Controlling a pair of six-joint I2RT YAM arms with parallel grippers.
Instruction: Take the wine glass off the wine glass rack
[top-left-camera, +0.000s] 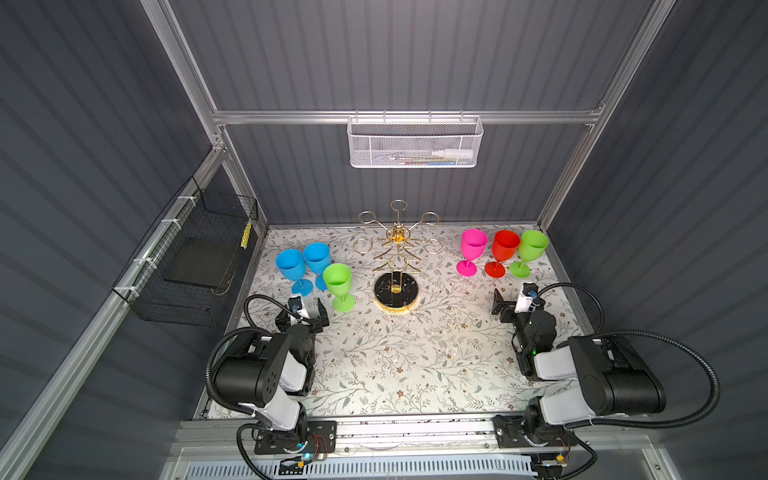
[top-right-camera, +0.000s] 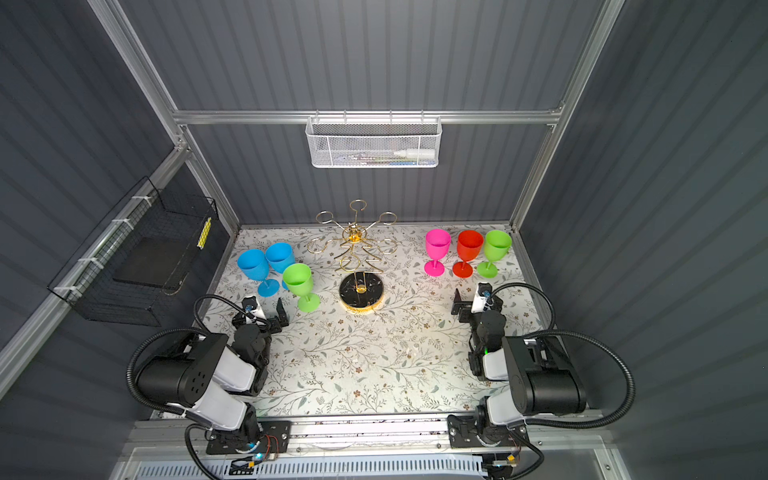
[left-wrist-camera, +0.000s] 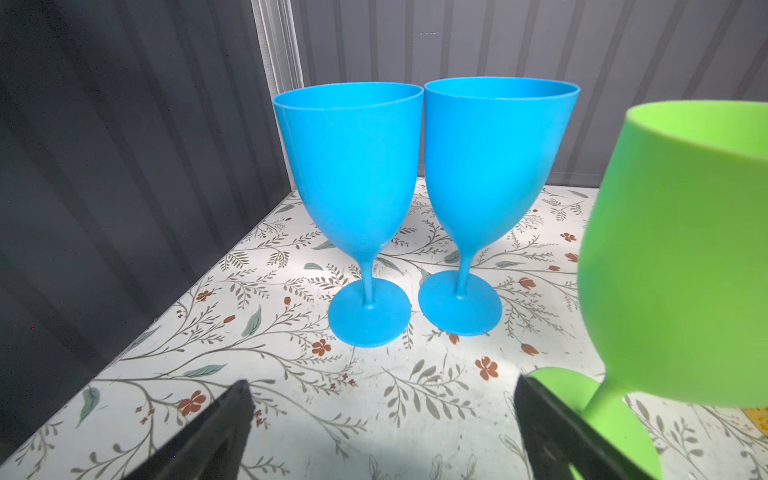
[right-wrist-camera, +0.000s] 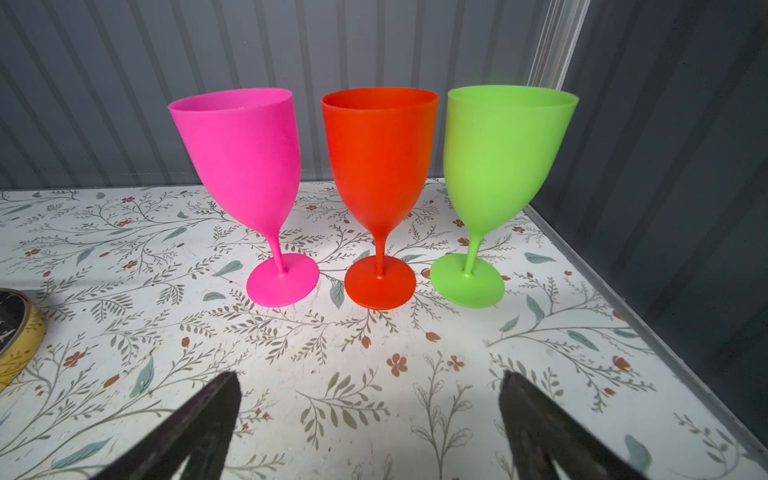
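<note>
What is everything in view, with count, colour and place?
wine glass rack: one, gold, rear centre, empty
blue wine glasses: two, blue, left of rack
green wine glasses: two, green, left and far right
pink wine glass: one, pink, right of rack
red wine glass: one, red, beside pink
white mesh basket: one, white, rear rail
black wire basket: one, black, left wall
table: one, floral, underneath
left gripper: one, black, front left, open
right gripper: one, black, front right, open
</note>
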